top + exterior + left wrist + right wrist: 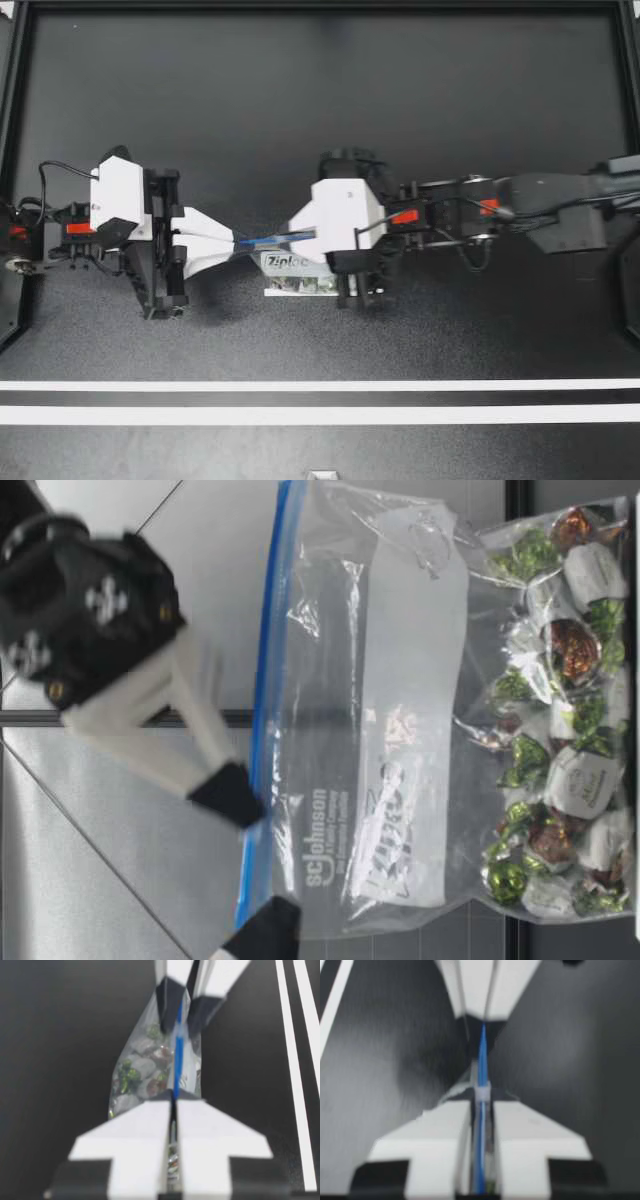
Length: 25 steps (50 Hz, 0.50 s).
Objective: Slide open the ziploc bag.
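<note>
A clear ziploc bag point(298, 276) of wrapped candies hangs between my two grippers, its blue zip strip point(270, 240) on top. My left gripper point(236, 243) is shut on one end of the strip point(176, 1060). My right gripper point(296, 236) faces it a short way along and is shut on the strip point(482, 1055), a pale slider point(481, 1094) at its fingertips. In the low view the bag point(400, 730) appears turned on its side, candies point(560, 730) at the right. There the right gripper's pad point(228, 792) touches the strip, and my left gripper point(265, 930) grips its end.
The black table point(320, 120) lies under the bag. Two white stripes point(320, 385) run across its front part. Black frame rails border the back and both sides.
</note>
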Tool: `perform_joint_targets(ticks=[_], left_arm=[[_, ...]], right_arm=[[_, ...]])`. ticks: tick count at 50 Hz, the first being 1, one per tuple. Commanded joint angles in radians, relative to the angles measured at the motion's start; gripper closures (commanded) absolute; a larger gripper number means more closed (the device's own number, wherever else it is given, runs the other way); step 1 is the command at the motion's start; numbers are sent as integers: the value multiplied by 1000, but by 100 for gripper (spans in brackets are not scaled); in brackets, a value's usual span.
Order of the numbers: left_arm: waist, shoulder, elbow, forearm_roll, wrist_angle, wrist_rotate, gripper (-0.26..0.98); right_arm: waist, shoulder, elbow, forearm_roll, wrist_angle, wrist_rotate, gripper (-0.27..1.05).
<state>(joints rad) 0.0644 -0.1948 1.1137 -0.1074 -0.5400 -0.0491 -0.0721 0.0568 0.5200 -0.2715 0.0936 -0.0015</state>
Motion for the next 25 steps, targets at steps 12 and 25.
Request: perform_joint_targets(ticks=[12,25], left_arm=[[14,-5,3,-2,-3,2,86],[14,-5,8,-2,2,2,86]], right_arm=[[-17,-224,179,5,48,8,86],[-38,-341,298,11,48,37,86]])
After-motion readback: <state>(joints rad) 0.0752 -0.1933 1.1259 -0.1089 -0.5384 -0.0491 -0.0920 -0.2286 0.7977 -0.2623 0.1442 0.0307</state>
